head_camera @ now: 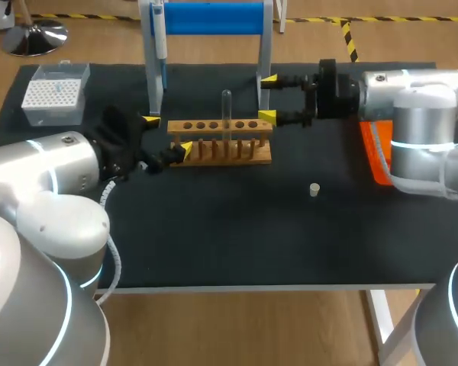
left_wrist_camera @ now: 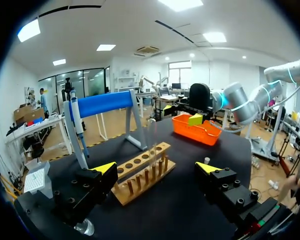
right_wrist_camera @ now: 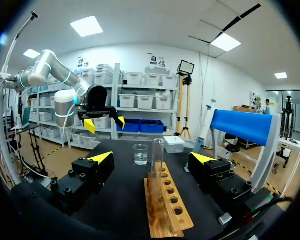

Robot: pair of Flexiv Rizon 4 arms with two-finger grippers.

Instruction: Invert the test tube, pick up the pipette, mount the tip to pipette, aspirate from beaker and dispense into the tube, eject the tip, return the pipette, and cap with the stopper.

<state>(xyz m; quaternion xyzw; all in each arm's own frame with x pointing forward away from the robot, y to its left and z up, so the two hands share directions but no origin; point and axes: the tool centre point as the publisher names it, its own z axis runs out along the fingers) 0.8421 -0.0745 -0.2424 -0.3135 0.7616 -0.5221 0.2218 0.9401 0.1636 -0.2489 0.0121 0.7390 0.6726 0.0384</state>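
Observation:
A clear test tube [head_camera: 227, 113] stands upside down in the wooden rack [head_camera: 221, 142] at mid-table. My left gripper [head_camera: 168, 133] is open at the rack's left end, one yellow tip on each side of it. At the rack's right end my right gripper [head_camera: 268, 97] is open and holds nothing. The pipette [head_camera: 159, 34] hangs on the blue-topped stand [head_camera: 214, 17] behind the rack. A small stopper [head_camera: 314, 189] lies in front to the right. From the left wrist, the tube [left_wrist_camera: 152, 136] rises ahead of the open gripper [left_wrist_camera: 156, 168]. From the right wrist, the tube [right_wrist_camera: 157, 157] and beaker [right_wrist_camera: 140, 154] lie ahead of the open gripper [right_wrist_camera: 151, 158].
A white tip box [head_camera: 56, 93] sits at the back left corner. An orange tray [head_camera: 374, 152] lies at the right, partly under my right arm. The stand's legs [head_camera: 265, 69] flank the space behind the rack. Bare black table stretches in front.

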